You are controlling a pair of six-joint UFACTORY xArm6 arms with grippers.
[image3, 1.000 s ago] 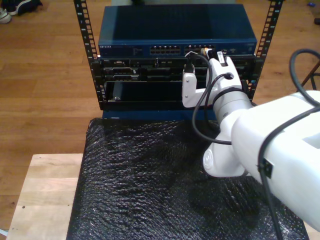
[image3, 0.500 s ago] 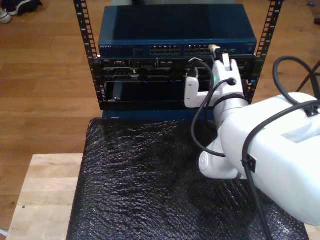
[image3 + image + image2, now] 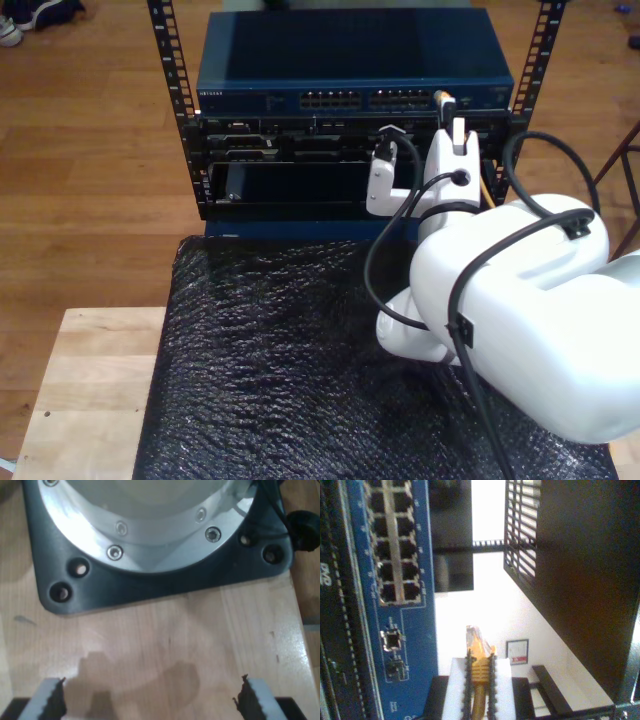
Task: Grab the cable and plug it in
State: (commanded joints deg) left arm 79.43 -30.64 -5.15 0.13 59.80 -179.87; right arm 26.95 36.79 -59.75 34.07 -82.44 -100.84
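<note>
Yellow-orange cable, its length hidden, sits pinched in my second hand; my first hand gapes empty.

Your second gripper is clamped with both serrated fingers pressed together; in the exterior view that white arm reaches up, wrist raised. Your first gripper points downward, jaws spread wide.

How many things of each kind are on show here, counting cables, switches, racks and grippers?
Yellow-orange cable: 1
Blue network switch: 1
Black rack: 1
Grippers: 2, my first gripper and my second gripper
Total: 5
</note>
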